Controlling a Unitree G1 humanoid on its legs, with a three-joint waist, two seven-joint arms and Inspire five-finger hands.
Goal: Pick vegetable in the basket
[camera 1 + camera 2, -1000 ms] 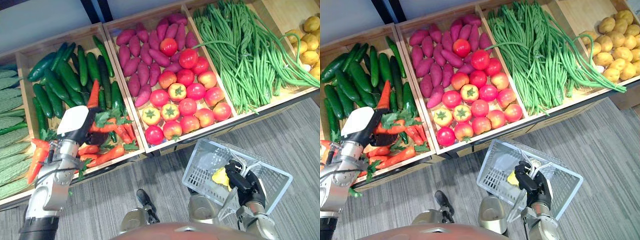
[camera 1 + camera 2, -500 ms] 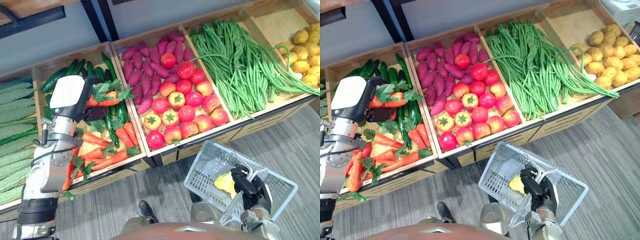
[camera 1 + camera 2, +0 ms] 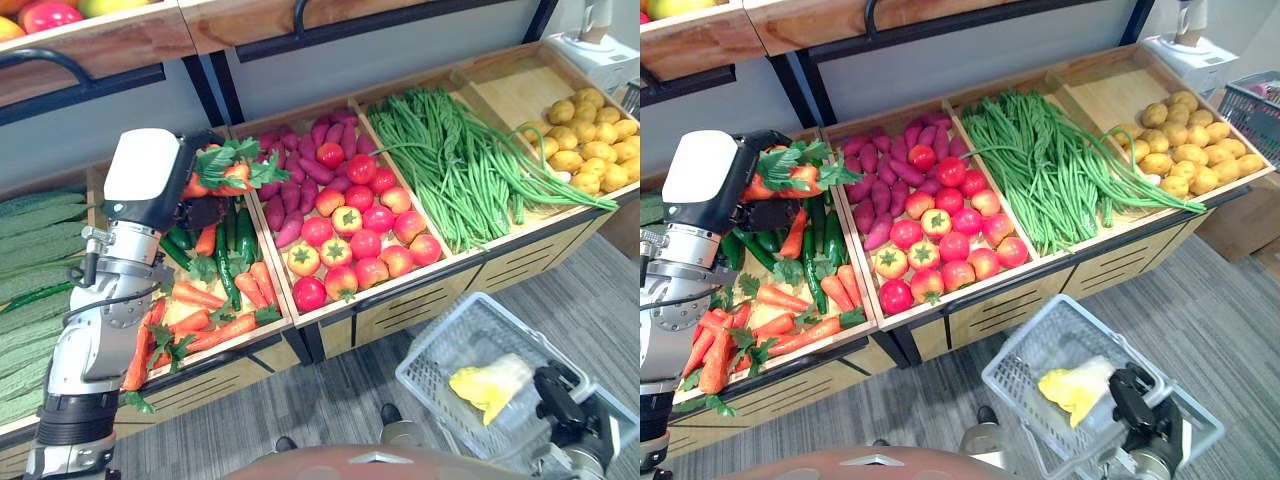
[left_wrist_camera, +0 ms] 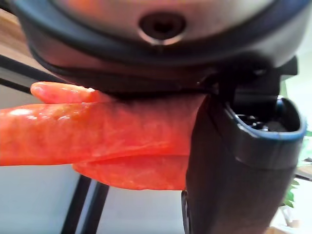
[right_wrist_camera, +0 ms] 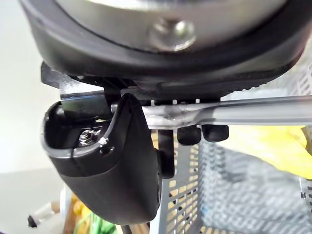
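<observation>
Left eye view: left hand (image 3: 150, 185) up above the leftward compartment of the wooden display stand (image 3: 410, 305), fingers clamped on a bunch of orange carrots with green leafy tops (image 3: 218, 172), leaves spilling toward the purple tubers. Left wrist view: same carrots (image 4: 97, 129) pressed between palm and thumb (image 4: 234, 161); layered orange surfaces there, so more than one carrot in the grip.

Beneath the hand, in the same compartment, loose orange carrots (image 3: 225, 328) and dark green cucumbers (image 3: 245, 222); pale green ridged gourds (image 3: 35, 225) further left. Next compartment: purple sweet potatoes (image 3: 290, 185) at the back, red and yellow-red tomatoes (image 3: 350, 245) at the front. Then long green beans (image 3: 450, 170), then small yellow potatoes (image 3: 590, 150).

Down at lower right, over the grey carpet floor (image 3: 320, 400), a light grey perforated plastic basket (image 3: 440, 345) hung from the right hand (image 3: 565, 405); in right wrist view, fingers (image 5: 214, 132) curled over the metal handle (image 5: 253, 113). Inside the basket, a crumpled yellow leafy thing (image 3: 488, 385).

Carrots well apart from the basket, with the tomato compartment and the stand's front wall between the two. Above the bins, a wooden upper shelf (image 3: 110, 40) with dark metal brackets. Far right in right eye view, a second grey basket (image 3: 1250, 108) and a white appliance (image 3: 1188, 45).
</observation>
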